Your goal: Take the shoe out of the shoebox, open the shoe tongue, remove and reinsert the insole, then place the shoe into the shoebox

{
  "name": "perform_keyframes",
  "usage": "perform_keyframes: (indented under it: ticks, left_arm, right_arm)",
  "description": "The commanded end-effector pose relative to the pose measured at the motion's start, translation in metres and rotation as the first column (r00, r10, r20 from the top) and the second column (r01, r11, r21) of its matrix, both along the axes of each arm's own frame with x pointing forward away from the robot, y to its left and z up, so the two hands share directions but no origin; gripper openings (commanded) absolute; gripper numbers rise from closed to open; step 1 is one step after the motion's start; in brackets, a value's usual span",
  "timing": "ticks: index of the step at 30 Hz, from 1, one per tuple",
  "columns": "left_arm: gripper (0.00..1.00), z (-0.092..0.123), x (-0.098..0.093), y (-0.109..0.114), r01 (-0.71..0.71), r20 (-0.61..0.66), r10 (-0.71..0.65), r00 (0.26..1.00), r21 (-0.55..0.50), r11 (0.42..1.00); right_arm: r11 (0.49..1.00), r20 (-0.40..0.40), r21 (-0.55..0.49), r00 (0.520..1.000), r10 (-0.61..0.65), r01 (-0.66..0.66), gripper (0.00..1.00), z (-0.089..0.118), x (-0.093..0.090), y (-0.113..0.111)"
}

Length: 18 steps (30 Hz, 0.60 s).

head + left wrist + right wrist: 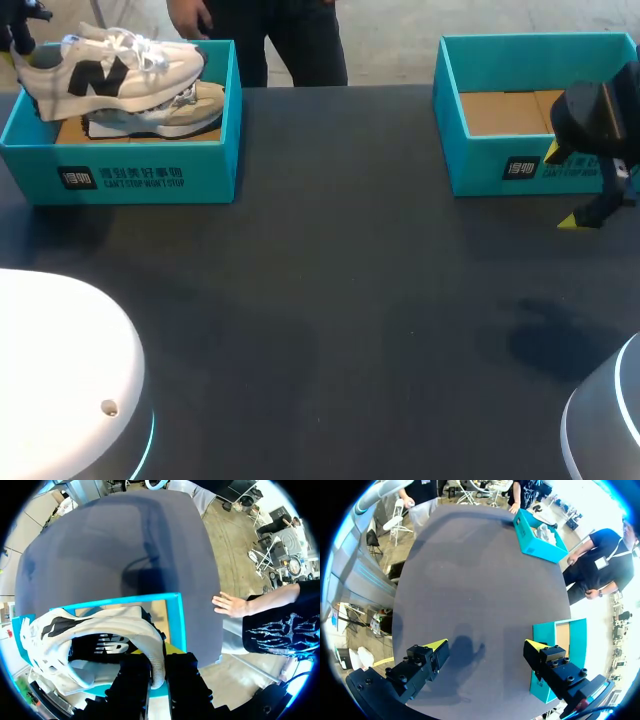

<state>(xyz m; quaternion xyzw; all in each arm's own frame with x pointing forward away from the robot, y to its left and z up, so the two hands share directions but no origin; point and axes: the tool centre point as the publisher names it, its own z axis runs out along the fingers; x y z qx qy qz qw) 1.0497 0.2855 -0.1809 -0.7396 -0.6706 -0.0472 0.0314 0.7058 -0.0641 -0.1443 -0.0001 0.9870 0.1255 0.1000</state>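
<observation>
We see even overhead light on our dark table [330, 300], a soft shadow at four o'clock, a fainter one below the shoebox [120, 175] at ten o'clock

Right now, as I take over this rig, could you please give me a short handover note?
Pincers: left pincer is shut on the heel of the white shoe, held raised over the left shoebox, where a second shoe lies. The right pincer is open and empty above the table, near the right shoebox, which shows only its cardboard floor.
A person's hand rests on the table edge.
Done: shoe gripped and lifted.
Left: set it down, open the tongue, remove and reinsert the insole, box it.
</observation>
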Motion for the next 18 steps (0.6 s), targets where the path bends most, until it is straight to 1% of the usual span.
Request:
perform_keyframes:
  ticks: [1,4,8,13,18]
  left_arm:
    - [0.0,0.015,-0.015,-0.006,-0.014,-0.009,0.014,1.0,0.012,1.0]
    - [0.0,0.021,-0.026,-0.013,-0.029,-0.003,0.029,1.0,0.012,0.999]
    - [0.0,0.029,-0.045,-0.029,-0.028,0.002,0.028,1.0,0.005,1.0]
    - [0.0,0.033,-0.074,-0.052,-0.023,0.011,0.023,1.0,0.001,1.0]
    - [0.0,0.036,-0.098,-0.07,-0.031,-0.009,0.031,0.999,-0.009,0.999]
  right_arm:
    - [1.0,-0.004,-0.003,1.0,0.0,0.0,1.0,-0.001,0.002,0.001]
    - [1.0,-0.004,-0.003,1.0,0.0,0.0,1.0,-0.001,0.002,0.001]
    - [1.0,-0.004,-0.003,1.0,0.0,0.0,1.0,-0.001,0.002,0.001]
    - [1.0,-0.004,-0.003,1.0,0.0,0.0,1.0,-0.001,0.002,0.001]
    - [1.0,-0.004,-0.003,1.0,0.0,0.0,1.0,-0.001,0.002,0.001]
